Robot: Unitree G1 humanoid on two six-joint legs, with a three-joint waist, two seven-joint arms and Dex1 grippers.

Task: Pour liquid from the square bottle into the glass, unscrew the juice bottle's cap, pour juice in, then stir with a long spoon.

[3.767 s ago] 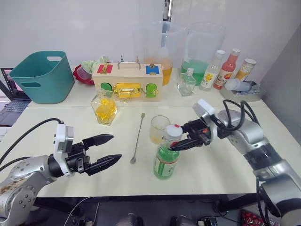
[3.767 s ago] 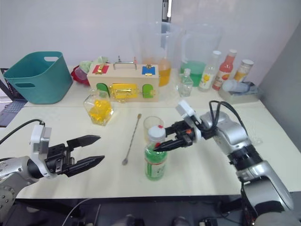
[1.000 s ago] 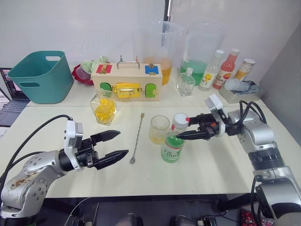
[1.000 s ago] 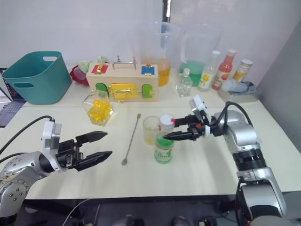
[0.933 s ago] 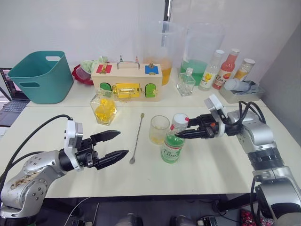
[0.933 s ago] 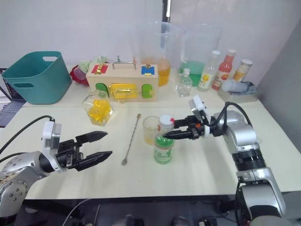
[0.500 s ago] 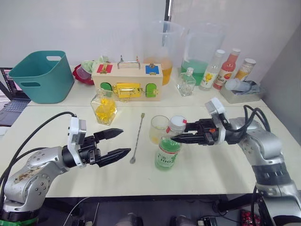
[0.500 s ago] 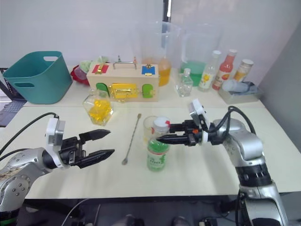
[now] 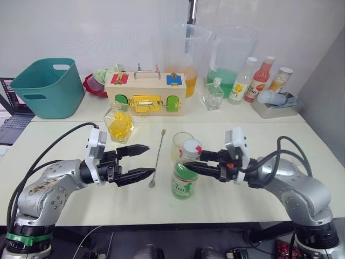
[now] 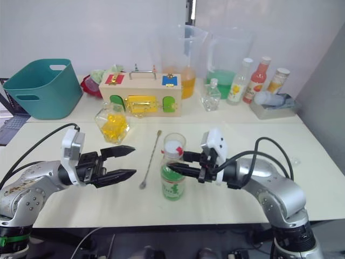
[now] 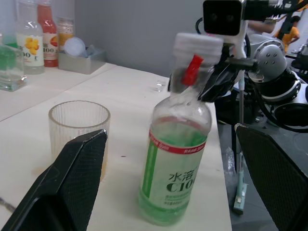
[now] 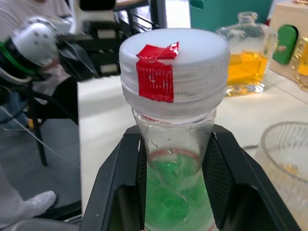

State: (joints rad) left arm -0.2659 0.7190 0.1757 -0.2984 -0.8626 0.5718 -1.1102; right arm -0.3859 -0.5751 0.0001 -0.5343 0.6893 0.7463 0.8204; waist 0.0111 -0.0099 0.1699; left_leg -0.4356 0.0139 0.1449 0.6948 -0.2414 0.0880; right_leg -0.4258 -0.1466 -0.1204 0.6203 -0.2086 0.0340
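Near the middle of the tabletop (image 9: 64, 132) stands the juice bottle (image 9: 185, 175), upright, just in front of the glass (image 9: 180, 147) and beside the long spoon (image 9: 157, 158). The right gripper (image 9: 190, 163) has its two fingers clamped on the bottle's neck, right under the juice bottle's cap (image 9: 191, 147), which is still screwed on and carries a red tape mark. The left gripper (image 9: 150, 161) hovers spread wide and empty, pointing at the bottle from the other side of the spoon. Behind it, the square bottle (image 9: 119, 123) sits well apart near the wooden box (image 9: 146, 93). Being thin plastic and mostly full, the bottle is probably light but squashy, so a grip on the stiff neck seems soundest; the ribbed cap should give the free gripper purchase for twisting, though a hard squeeze on the body could slop juice once it is open.
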